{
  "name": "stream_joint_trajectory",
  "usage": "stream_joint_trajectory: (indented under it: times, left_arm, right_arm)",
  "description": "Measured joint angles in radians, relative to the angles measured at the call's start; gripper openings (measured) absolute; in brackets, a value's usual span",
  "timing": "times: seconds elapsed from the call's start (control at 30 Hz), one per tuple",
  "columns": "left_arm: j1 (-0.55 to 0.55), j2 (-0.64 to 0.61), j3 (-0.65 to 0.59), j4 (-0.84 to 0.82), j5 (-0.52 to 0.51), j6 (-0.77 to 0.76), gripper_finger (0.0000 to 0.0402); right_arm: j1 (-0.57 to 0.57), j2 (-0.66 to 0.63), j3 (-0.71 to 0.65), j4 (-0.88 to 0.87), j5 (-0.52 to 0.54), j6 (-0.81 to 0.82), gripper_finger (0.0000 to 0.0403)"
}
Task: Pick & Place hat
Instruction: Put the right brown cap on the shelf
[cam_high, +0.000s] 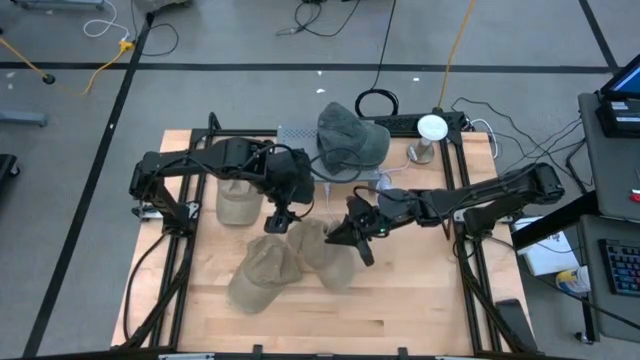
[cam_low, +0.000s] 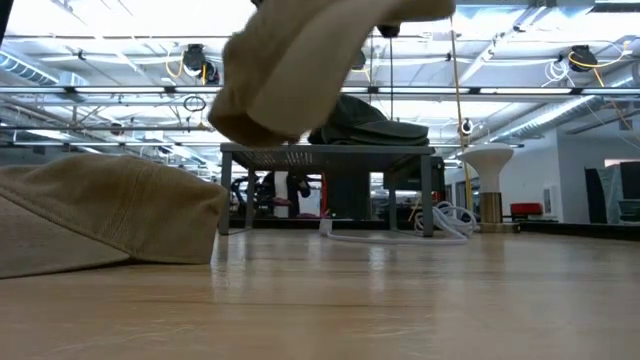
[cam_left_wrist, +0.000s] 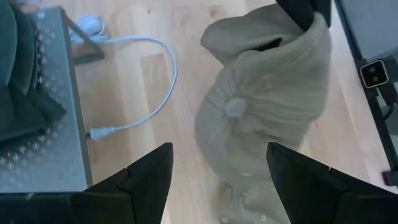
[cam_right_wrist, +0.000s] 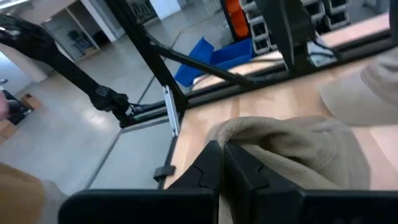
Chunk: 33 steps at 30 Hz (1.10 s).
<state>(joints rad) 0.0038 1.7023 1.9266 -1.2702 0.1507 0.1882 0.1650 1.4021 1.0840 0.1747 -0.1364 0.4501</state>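
A tan hat (cam_high: 322, 250) hangs from my right gripper (cam_high: 353, 232), which is shut on it near the table's middle. In the low view this hat (cam_low: 300, 70) is clear of the wood. A second tan hat (cam_high: 262, 275) lies flat near the front left, and a third (cam_high: 237, 203) sits under my left arm. A grey-green hat (cam_high: 350, 135) rests on a perforated metal stand (cam_high: 292, 133) at the far edge. My left gripper (cam_high: 281, 216) hovers open just left of the held hat, whose top button (cam_left_wrist: 235, 107) shows beyond its fingers. My right gripper pinches the tan hat's rolled rim edge (cam_right_wrist: 245, 132) between its two shut fingers (cam_right_wrist: 208, 163). It comes in from the table's right, slanting down. The hat hangs below the fingers, lifted clear of the table, with its crown (cam_left_wrist: 261, 118) sagging.
A white cable (cam_left_wrist: 146, 93) lies on the wood beside the stand. A white round-topped post (cam_high: 431, 130) stands at the far right. Black frame rails (cam_high: 180, 260) run along the table's left and right sides. Bare wood (cam_high: 400, 300) shows at the near right.
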Motion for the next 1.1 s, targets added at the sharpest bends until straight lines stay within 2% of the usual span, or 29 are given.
stream_joint_trajectory:
  times: [0.17,0.33,0.67,0.77,0.87,1.1]
  left_arm:
    - [-0.006,0.0,0.0,0.002,0.006,0.015,0.0266]
    - [-0.019,0.0,0.0,0.045,0.065,0.017,0.0266]
    - [-0.039,0.0,0.0,0.08,0.075,-0.009,0.0256]
    - [-0.039,0.0,0.0,0.099,0.099,-0.028,0.0221]
    - [-0.039,0.0,0.0,0.099,0.123,-0.045,0.0166]
    - [-0.039,0.0,0.0,0.093,0.163,-0.034,0.0036]
  right_arm:
    - [0.0,0.0,0.045,-0.001,0.0,-0.025,0.0]
    - [0.0,0.0,0.078,0.0,0.002,-0.051,0.0]
    - [0.0,0.0,0.101,0.0,0.011,-0.055,0.0]
    - [0.0,0.0,0.101,0.001,0.023,-0.055,0.0]
    - [0.0,0.0,0.101,0.003,0.057,-0.074,0.0]
    - [0.0,0.0,0.101,0.031,0.057,-0.078,0.0]
